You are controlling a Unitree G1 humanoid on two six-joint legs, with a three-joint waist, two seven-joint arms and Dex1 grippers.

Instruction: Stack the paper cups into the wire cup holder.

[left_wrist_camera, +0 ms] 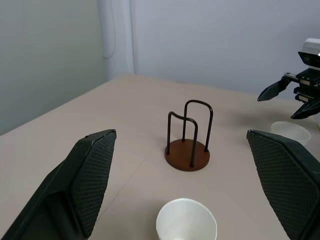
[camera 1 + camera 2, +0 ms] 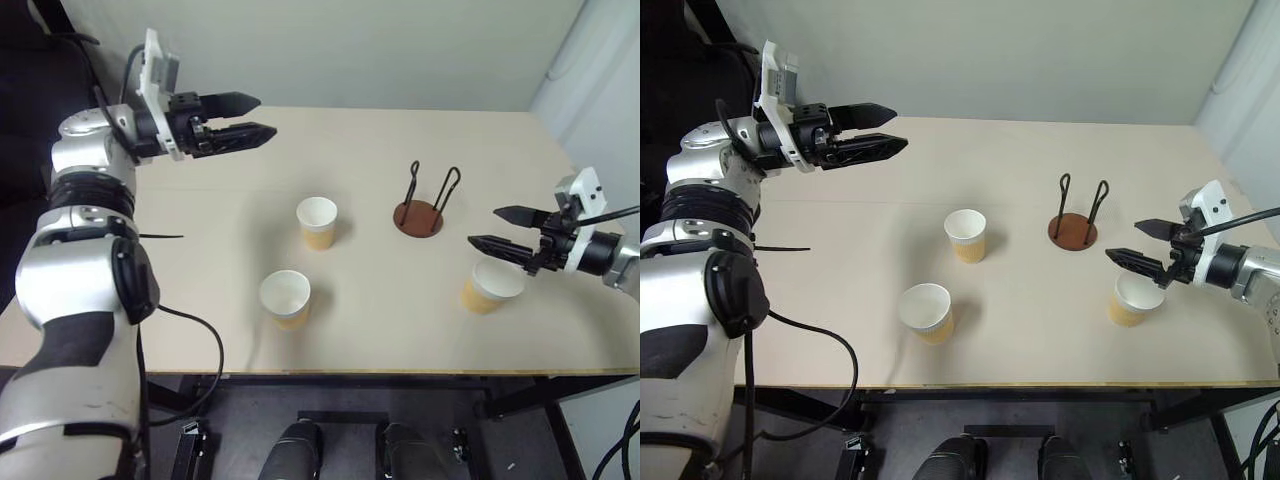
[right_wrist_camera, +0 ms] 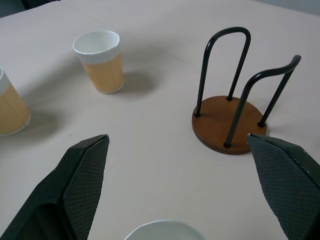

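Tan paper cups, three of them, all sat upright on the beige table [image 2: 400, 320]: one mid-table [image 2: 317, 222], one nearer the front edge [image 2: 286, 299], and one [image 2: 489, 286] right under the right gripper [image 2: 506, 229]. Nothing was in the wire cup holder [image 2: 421, 205], which stood between the middle cup and that right-hand one. Both grippers were wide open and empty, the left gripper [image 2: 247, 119] hovering high over the far left corner.

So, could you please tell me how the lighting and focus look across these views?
Head views: soft, even light, each cup casting a faint shadow on the table, no glare. Left wrist view: the wire holder is crisp, while the left gripper pads look slightly soft. Right wrist view: the holder and cups are sharp, with gentle shadows.
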